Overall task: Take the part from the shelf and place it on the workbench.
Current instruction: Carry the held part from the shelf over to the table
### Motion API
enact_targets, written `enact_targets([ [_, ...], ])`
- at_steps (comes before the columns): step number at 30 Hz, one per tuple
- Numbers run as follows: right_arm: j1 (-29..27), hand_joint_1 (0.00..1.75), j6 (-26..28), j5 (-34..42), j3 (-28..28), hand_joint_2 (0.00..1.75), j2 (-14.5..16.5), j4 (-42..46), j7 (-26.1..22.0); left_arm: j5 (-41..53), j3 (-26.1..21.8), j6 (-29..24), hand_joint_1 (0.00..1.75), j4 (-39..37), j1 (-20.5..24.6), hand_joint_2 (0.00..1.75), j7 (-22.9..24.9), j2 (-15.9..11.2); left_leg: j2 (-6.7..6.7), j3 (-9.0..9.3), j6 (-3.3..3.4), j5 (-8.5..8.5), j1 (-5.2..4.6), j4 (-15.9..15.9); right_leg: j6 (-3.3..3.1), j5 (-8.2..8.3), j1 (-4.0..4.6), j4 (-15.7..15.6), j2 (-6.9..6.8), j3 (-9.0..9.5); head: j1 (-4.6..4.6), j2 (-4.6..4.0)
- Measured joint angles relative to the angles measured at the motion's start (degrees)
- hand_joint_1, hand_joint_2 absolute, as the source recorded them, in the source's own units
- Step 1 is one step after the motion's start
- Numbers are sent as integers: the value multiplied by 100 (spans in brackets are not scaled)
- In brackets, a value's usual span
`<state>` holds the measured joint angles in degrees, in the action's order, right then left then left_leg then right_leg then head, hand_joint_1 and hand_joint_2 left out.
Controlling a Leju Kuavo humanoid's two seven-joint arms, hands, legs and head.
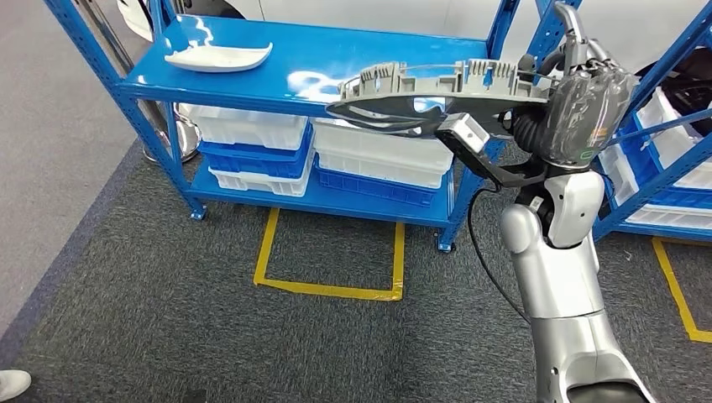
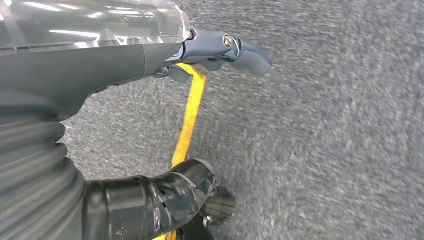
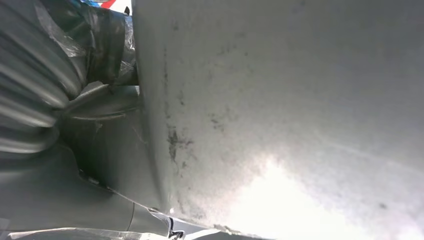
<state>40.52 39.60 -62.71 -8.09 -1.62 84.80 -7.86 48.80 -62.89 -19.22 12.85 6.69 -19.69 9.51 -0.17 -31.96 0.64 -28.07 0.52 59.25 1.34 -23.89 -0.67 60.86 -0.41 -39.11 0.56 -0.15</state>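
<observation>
The blue shelf [image 1: 311, 80] is standing on grey carpet, the right hand [image 1: 579, 101] is gripping the long grey part [image 1: 428, 92] – lifted, hanging just off the shelf's front edge – and the left hand [image 2: 150, 125] is hanging fingers apart, holding nothing.

A blue shelf [image 1: 252, 88] stands on grey carpet floor [image 1: 168, 319]. On its top board lies a white curved part [image 1: 218, 57], near the left end. The lower board carries white bins [image 1: 243, 128] and blue bins [image 1: 369, 183], stacked side by side. Yellow tape [image 1: 332, 288] marks a rectangle on the floor before the shelf. A second blue shelf [image 1: 663, 168] stands just beside it, holding what seem to be white bins.
</observation>
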Motion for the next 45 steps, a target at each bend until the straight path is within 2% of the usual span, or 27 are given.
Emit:
enact_targets([
  [2, -3, 175, 0, 58, -12, 175, -36, -9, 14, -5, -6, 5, 0, 0, -3, 175, 7, -2, 22, -92, 119, 98, 9, -38, 31, -429, -8, 405, 26, -135, 6, 0],
  [4, -15, 175, 0, 113, -28, 175, -62, -20, 26, -5, -9, 5, 0, 0, -7, 175, 21, -2, 24, -217, 187, 182, -25, -15, 33, -906, -5, 1110, 29, -293, 10, 0],
  [5, -25, 175, 0, 128, -33, 175, -74, -27, 31, -5, -10, 4, 0, 0, -10, 175, 28, -3, 24, -282, 200, 223, -43, 4, 26, -998, -4, 1384, 29, -317, 11, 0],
  [7, -44, 175, 0, 139, -37, 175, -93, -39, 37, -5, -13, 4, 0, 0, -15, 175, 38, -4, 20, -412, 205, 293, -79, 42, -17, -850, 6, 1412, 31, -126, 11, 0],
  [9, -50, 175, 0, 182, -43, 175, -109, -44, 37, 0, -14, 2, 0, 0, -15, 175, 36, -4, 14, -513, 199, 351, -104, 70, -114, -617, 50, 739, 32, 377, 9, 0],
  [11, -46, 175, 0, 271, -60, 175, -125, -40, 21, 24, -14, -6, 0, 0, -18, 175, 11, -3, -5, -569, 157, 424, -101, 68, -187, -618, 99, 46, 43, 803, 8, 0],
  [12, -44, 175, 0, 316, -68, 175, -135, -32, -7, 39, -14, -15, 0, 0, -19, 175, -6, -3, -14, -583, 126, 471, -89, 49, -201, -659, 122, -133, 41, 894, 9, 0],
  [15, -60, 175, 0, 401, -74, 175, -157, 16, -141, 67, -14, -63, 0, 0, -34, 175, -28, -9, -54, -629, 34, 528, -78, 9, -230, -520, 113, -320, -33, 896, 11, 0],
  [17, -78, 175, -1, 420, -73, 175, -160, 43, -191, 73, -14, -83, 0, 0, -53, 175, -28, -15, -55, -763, -28, 200, -71, 328, -273, -395, 64, -409, -117, 841, 5, 0],
  [19, -100, 175, -1, 426, -73, 175, -161, 55, -201, 75, -14, -84, 0, 0, -66, 175, -27, -16, -38, -972, -98, -256, -34, 1021, -291, -328, 63, -402, -197, 746, 1, 0],
  [20, -115, 175, -1, 432, -73, 175, -161, 57, -202, 75, -14, -84, 0, 0, -69, 175, -27, -17, -31, -1040, -137, -346, -12, 1325, -287, -308, 62, -378, -246, 692, 1, 0],
  [21, -129, 175, -1, 439, -73, 175, -162, 57, -202, 75, -14, -84, 0, 0, -70, 175, -27, -18, -21, -1036, -172, -312, 8, 1471, -281, -295, 58, -345, -297, 639, 1, 0],
  [22, -143, 175, -1, 447, -73, 175, -162, 58, -202, 76, -14, -84, 0, 0, -71, 175, -26, -19, -1, -937, -204, -188, 27, 1415, -275, -287, 49, -303, -350, 585, 0, 0],
  [23, -153, 175, -1, 460, -74, 175, -162, 59, -202, 79, -14, -84, 0, 0, -70, 175, -25, -20, 56, -736, -232, -22, 46, 1151, -265, -285, 40, -252, -402, 533, -1, 0],
  [25, -169, 175, 0, 503, -70, 175, -171, 80, -209, 90, -14, -83, 0, 0, -62, 175, -24, -22, 303, -295, -249, 82, 24, 440, -231, -292, 43, -158, -500, 450, -1, 0],
  [27, -194, 175, 0, 566, -49, 175, -191, 123, -244, 96, -14, -80, 0, 0, -48, 175, -27, -23, 450, -119, -187, 21, -29, 74, -175, -282, 75, -108, -610, 410, 5, 0],
  [29, -247, 175, 0, 621, -21, 175, -210, 167, -293, 93, -14, -78, 0, 0, -50, 175, -32, -27, 343, -137, -69, 55, -37, 14, -117, -268, 90, -97, -721, 404, 10, 0],
  [31, -328, 175, 0, 655, 8, 175, -255, 199, -328, 89, -16, -79, 0, 0, -62, 175, -28, -33, 212, -156, 57, 122, -19, -46, -54, -403, 56, 32, -536, 356, 9, 0],
  [33, -414, 175, 0, 672, 48, 175, -336, 216, -350, 87, -18, -79, 0, 0, -59, 175, -21, -36, 88, -202, 163, 194, -12, -79, -14, -768, 19, 537, -160, 157, 11, 0],
  [35, -498, 175, 0, 655, 82, 175, -419, 220, -352, 91, -19, -78, 0, 0, -54, 175, -19, -37, -66, -270, 206, 252, -22, -77, -8, -1092, 13, 1193, 5, -92, 11, 0],
  [36, -537, 175, -1, 627, 92, 175, -455, 218, -330, 94, -19, -78, 0, 0, -59, 175, -19, -37, -151, -300, 205, 277, -26, -72, -9, -1123, 10, 1343, 26, -130, 11, 0],
  [37, -569, 175, -2, 586, 98, 175, -491, 216, -293, 96, -19, -78, 0, 0, -67, 175, -18, -37, -234, -328, 196, 301, -28, -64, -13, -1048, 3, 1289, 37, -69, 10, 0],
  [38, -589, 175, -4, 543, 100, 175, -541, 212, -241, 99, -19, -78, 0, 0, -73, 175, -18, -37, -317, -353, 183, 320, -27, -50, -19, -884, -10, 1016, 66, 102, 10, 0],
  [40, -603, 175, -11, 482, 100, 175, -683, 186, -146, 105, -20, -76, 0, 0, -73, 175, -18, -37, -477, -416, 146, 352, -29, -4, -28, -613, -50, 305, 289, 492, 11, 0],
  [42, -610, 175, -23, 454, 107, 175, -836, 145, -91, 108, -21, -72, 0, 0, -72, 175, -18, -38, -623, -501, 81, 400, -25, 28, -29, -547, -63, -50, 488, 654, 10, 0],
  [44, -631, 175, -52, 439, 114, 175, -948, 86, -64, 108, -22, -67, 0, 1, -96, 175, -19, -43, -760, -568, -5, 467, -13, 20, -54, -527, -62, -79, 429, 636, 8, 0],
  [45, -640, 175, -78, 438, 115, 175, -997, 49, -58, 109, -24, -63, 0, 1, -113, 175, -20, -49, -736, -596, -38, 464, -16, 32, -82, -500, -69, -97, 355, 630, 8, 0],
])
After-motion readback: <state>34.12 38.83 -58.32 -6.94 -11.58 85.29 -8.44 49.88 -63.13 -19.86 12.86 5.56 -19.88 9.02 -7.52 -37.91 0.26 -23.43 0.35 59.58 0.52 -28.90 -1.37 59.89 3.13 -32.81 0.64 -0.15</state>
